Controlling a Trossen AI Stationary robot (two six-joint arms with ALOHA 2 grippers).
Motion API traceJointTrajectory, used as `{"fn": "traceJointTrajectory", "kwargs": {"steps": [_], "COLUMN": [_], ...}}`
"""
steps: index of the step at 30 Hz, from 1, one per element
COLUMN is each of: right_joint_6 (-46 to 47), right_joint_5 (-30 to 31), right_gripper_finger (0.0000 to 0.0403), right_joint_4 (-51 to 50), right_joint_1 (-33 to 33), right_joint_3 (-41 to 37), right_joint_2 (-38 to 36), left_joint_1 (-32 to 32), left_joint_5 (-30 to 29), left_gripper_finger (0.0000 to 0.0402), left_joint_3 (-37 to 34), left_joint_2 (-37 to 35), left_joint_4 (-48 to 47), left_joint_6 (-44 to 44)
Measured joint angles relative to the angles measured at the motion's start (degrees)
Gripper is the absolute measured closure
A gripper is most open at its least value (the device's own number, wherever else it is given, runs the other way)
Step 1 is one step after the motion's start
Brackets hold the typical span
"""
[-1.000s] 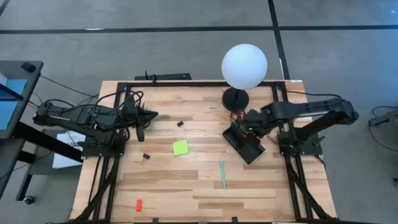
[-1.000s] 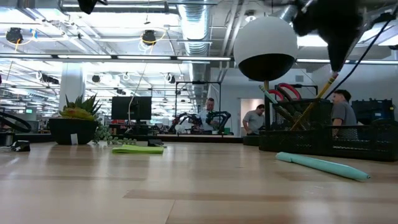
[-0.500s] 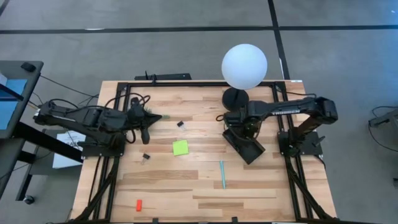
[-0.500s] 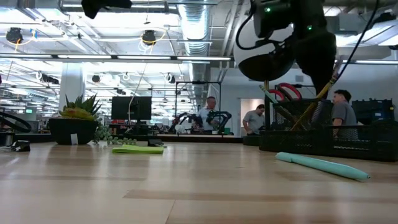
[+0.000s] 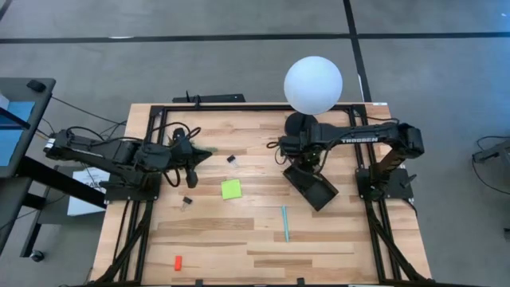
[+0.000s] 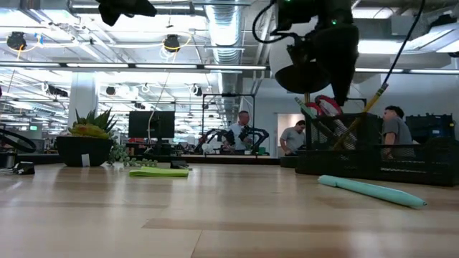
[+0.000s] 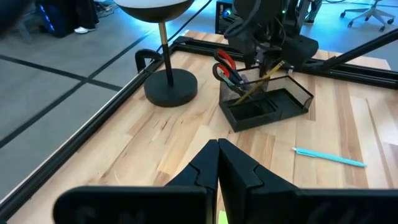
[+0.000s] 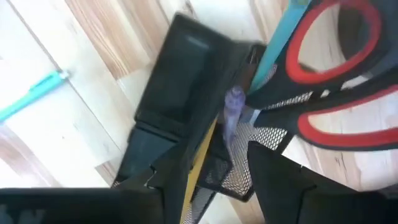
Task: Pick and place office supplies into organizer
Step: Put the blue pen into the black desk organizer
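Note:
The black mesh organizer (image 5: 317, 190) lies at the table's right. In it stand red-handled scissors (image 8: 339, 81), a tan pencil (image 6: 376, 97), a purple pen (image 8: 232, 109) and a teal pen (image 8: 273, 46). My right gripper (image 8: 224, 158) hangs open above the organizer's far end, pointing down, and holds nothing. Loose on the wood lie a lime sticky-note pad (image 5: 231, 189), a teal pen (image 5: 284, 223), two black clips (image 5: 232, 159) (image 5: 187, 202) and a red-orange piece (image 5: 178, 262). My left gripper (image 7: 217, 165) is shut and empty above the table's left.
The white globe lamp (image 5: 313, 84) stands on its round black base (image 5: 301, 123) just beyond the organizer, close to my right arm. A potted plant (image 6: 90, 140) sits at the far left. Black frame rails (image 5: 239, 108) run along the table's edges.
My right gripper has gone from over the organizer's middle toward the table's left, sunk a little, rolled about its own axis and opened. The tan pencil stays leaning in the organizer. My left gripper has crept toward the table's middle.

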Motion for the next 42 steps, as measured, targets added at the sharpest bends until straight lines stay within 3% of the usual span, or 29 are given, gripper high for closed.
{"fn": "traceJointTrajectory", "kwargs": {"steps": [7,13,16,20,24,27,31,39,42], "right_joint_6": [0.00,1.70,7.84,15.52,15.29,22.36,44.93,82.47,88.14], "right_joint_5": [0.00,-0.55,-6.52,-13.03,-12.11,-6.72,2.88,31.25,41.46], "right_gripper_finger": [0.0245,0.0262,0.0269,0.0269,0.0265,0.0271,0.0288,0.0301,0.0301], "right_joint_4": [0.87,-0.07,0.38,4.43,5.92,6.40,6.21,11.21,12.99], "right_joint_1": [0.02,1.01,2.65,8.29,17.85,24.80,31.50,48.57,53.50], "right_joint_3": [5.89,16.69,21.56,23.08,22.20,20.32,17.85,13.29,13.15], "right_joint_2": [-0.02,-0.08,-0.18,-0.27,-0.24,-0.15,-0.19,-0.15,0.82], "left_joint_1": [0.00,0.00,0.00,0.00,0.00,0.00,0.00,0.00,0.00], "left_joint_5": [0.00,0.00,0.00,0.37,1.38,1.44,1.45,1.45,1.41], "left_gripper_finger": [0.0402,0.0402,0.0402,0.0401,0.0402,0.0401,0.0402,0.0402,0.0402], "left_joint_3": [0.00,0.00,0.00,0.00,0.00,0.00,0.00,0.00,0.00], "left_joint_2": [-0.04,-0.04,-0.04,-0.04,-0.04,-0.04,-0.04,-0.07,-0.07], "left_joint_4": [0.21,2.18,2.18,2.14,2.03,2.04,3.19,7.20,8.44], "left_joint_6": [-0.02,-0.02,-0.67,-2.89,-3.06,-2.99,-3.34,1.65,2.70]}}
